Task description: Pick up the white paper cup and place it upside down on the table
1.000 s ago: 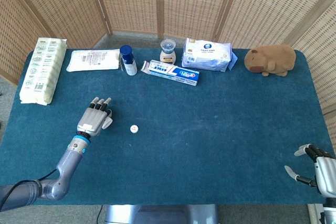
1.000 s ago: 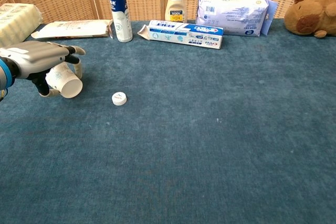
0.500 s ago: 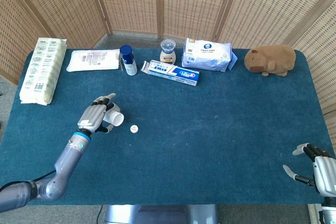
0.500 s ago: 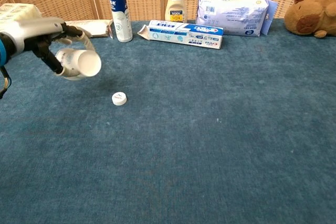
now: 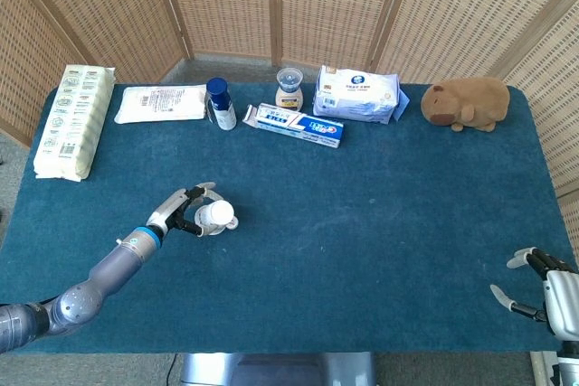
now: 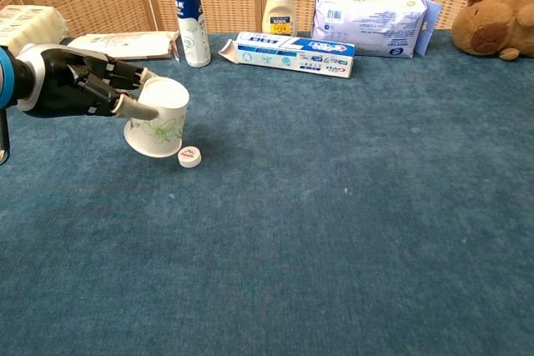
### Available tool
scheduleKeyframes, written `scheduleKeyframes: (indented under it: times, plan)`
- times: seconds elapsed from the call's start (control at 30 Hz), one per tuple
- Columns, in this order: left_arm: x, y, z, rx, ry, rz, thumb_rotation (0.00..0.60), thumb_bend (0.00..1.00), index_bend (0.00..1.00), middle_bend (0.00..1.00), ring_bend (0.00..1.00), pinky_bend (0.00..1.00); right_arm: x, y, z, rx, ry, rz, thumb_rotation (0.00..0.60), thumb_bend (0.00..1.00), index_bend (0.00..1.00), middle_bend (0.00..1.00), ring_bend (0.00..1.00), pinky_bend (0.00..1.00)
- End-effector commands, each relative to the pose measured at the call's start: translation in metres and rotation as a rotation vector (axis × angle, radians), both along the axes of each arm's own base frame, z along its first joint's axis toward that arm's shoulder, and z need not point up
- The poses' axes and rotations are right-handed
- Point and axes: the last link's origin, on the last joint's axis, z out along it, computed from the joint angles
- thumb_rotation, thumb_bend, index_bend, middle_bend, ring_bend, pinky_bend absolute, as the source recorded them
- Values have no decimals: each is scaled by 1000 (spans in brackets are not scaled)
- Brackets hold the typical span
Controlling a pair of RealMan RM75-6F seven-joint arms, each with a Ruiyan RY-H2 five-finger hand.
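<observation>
My left hand [image 6: 79, 82] [image 5: 184, 211] grips the white paper cup [image 6: 158, 119] [image 5: 214, 216], which bears a faint green print. The cup is turned bottom up and slightly tilted, its wide mouth facing down just above or at the blue cloth at the left of the table. A small white cap [image 6: 189, 156] lies right beside the cup's rim. My right hand [image 5: 543, 284] shows only in the head view, at the near right table corner, fingers apart and holding nothing.
Along the far edge stand a blue bottle [image 6: 188, 16], a small bottle [image 6: 279, 5], a toothpaste box [image 6: 292, 53], a wipes pack [image 6: 372, 11] and a brown plush toy [image 6: 498, 24]. Two flat packs [image 5: 160, 103] [image 5: 74, 120] lie at the far left.
My left hand lifted the cup from lying sideways, carried it right toward the small cap and rotated it so its mouth now faces down. The right hand stayed put.
</observation>
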Motion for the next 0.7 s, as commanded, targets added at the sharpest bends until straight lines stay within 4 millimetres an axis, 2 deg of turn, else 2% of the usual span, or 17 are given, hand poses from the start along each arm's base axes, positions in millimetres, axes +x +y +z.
scheduleKeyframes:
  times: [0.03, 0.27, 0.7]
  plan:
    - [3, 3, -3, 1, -38, 16, 600, 340, 537, 66, 0, 50, 0, 0, 0, 1, -1, 0, 411, 260, 453, 372, 400, 418]
    - [8, 1, -13, -28, -83, 27, 600, 335, 536, 66, 0, 50, -2, 0, 2, -6, 0, -5, 412, 260, 453, 373, 400, 418]
    - [9, 2, -23, -40, -47, 11, 600, 333, 537, 66, 0, 50, -5, 3, 4, -15, -1, -16, 413, 260, 453, 373, 400, 418]
